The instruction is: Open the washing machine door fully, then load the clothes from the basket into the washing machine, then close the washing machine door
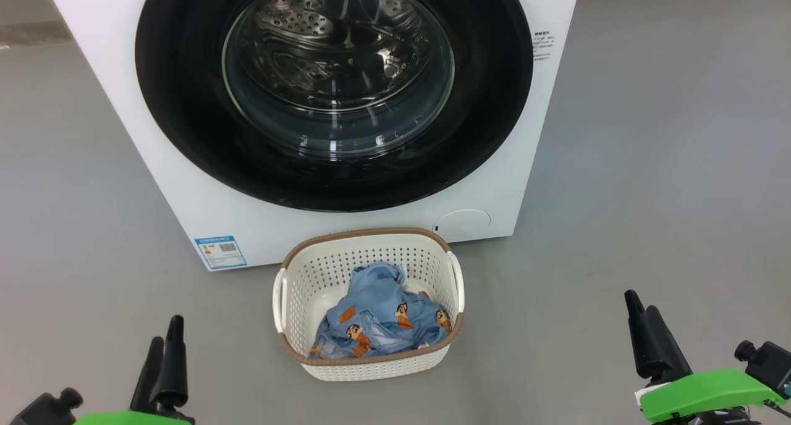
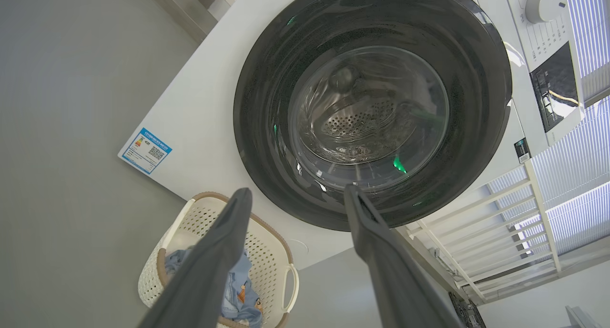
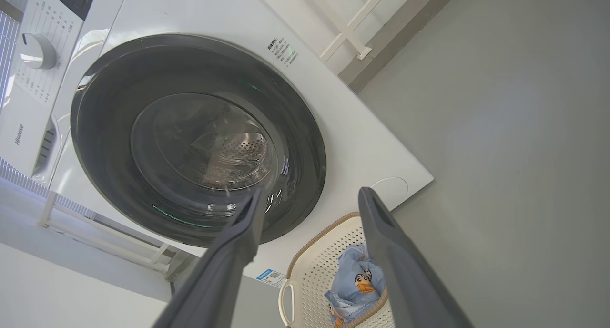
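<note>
The left gripper (image 1: 167, 331), with two long dark fingers, is held wide open and nothing is gripped. The right gripper (image 1: 639, 302) is spread open and empty too. Both are kept low and pointed at the big white washing machine (image 1: 154, 165), one on each side of the small cream plastic basket with holes (image 1: 371, 232). The light blue cartoon-print clothes (image 1: 383, 317) are piled in it. The round glass door with a shiny black rim (image 1: 185, 104) is shut. The name Hisense (image 3: 19, 134) is printed on the panel. A blue label (image 1: 220, 252) is stuck low down, its words too small to read.
</note>
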You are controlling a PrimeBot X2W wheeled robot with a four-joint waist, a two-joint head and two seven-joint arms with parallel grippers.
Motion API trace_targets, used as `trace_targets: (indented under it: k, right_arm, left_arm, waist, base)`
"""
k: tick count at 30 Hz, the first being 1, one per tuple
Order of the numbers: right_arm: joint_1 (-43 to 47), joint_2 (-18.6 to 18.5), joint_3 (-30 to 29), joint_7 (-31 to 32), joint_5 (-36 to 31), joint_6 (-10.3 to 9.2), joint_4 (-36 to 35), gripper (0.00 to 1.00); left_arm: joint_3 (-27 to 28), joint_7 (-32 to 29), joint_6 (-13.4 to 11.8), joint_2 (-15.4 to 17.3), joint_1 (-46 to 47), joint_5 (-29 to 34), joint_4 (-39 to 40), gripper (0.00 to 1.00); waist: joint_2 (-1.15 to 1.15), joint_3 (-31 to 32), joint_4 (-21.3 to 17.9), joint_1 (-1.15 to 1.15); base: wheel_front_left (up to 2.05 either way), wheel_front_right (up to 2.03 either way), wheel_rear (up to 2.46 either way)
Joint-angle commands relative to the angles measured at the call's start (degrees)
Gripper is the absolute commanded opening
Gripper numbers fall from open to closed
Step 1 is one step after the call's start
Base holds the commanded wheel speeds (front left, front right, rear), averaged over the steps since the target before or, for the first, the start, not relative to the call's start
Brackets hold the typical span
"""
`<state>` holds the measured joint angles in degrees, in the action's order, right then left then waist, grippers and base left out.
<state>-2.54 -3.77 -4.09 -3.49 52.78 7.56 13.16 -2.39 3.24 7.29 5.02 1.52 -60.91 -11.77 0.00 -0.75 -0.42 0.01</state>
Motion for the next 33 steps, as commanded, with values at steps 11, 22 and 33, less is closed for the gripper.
trace_targets:
  k: [11,22,33]
  right_arm:
    - [-2.95,-0.82,1.43,-2.42,-9.12,-0.04,-2.20,1.00]
    - [-3.38,-0.73,1.90,-4.26,-18.20,-0.05,-3.09,1.00]
    - [-3.91,-0.52,2.23,-6.11,-26.06,-0.06,-3.86,1.00]
  left_arm:
    - [-0.21,2.56,0.12,1.92,2.64,8.78,2.60,1.00]
    - [-0.82,4.42,0.13,2.74,2.79,16.32,2.98,1.00]
    - [-0.84,6.29,0.15,3.09,2.99,22.67,4.05,1.00]
  waist:
    - [0.00,-0.16,0.13,-0.01]
    - [0.00,-0.41,0.27,-0.01]
    - [0.00,-0.54,0.19,-0.01]
  base:
    - [0.00,0.00,0.00]
    - [0.00,0.00,0.00]
    - [0.00,0.00,0.00]
